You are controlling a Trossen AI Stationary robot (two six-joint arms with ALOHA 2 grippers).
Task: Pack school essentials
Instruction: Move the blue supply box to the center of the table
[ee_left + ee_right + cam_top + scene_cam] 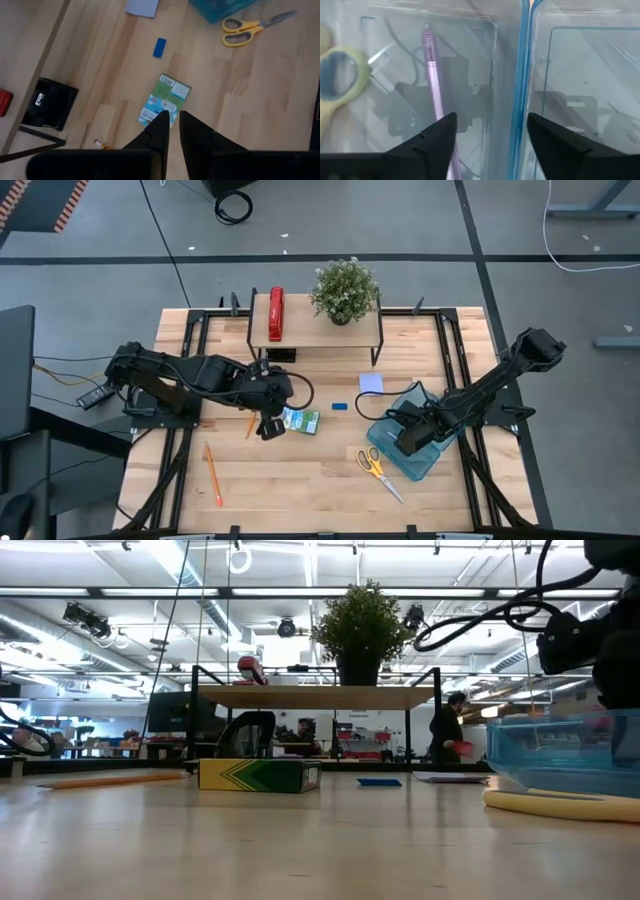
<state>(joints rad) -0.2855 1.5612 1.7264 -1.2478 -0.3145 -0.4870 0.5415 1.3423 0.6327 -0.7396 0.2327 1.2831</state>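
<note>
1. The purple pen already lies inside the translucent blue case at the table's right; nothing else shows in it.
2. The right gripper hovers over the open case, fingers spread wide and holding nothing.
3. The left gripper hangs above the near end of the green-blue packet at mid-table, fingers nearly together with nothing between them.
4. Still unpacked: the yellow-handled scissors just left of the case, the blue eraser, the lavender sticky-note pad, and two orange pencils on the left.
5. Judging by this, packing has barely begun.
</note>
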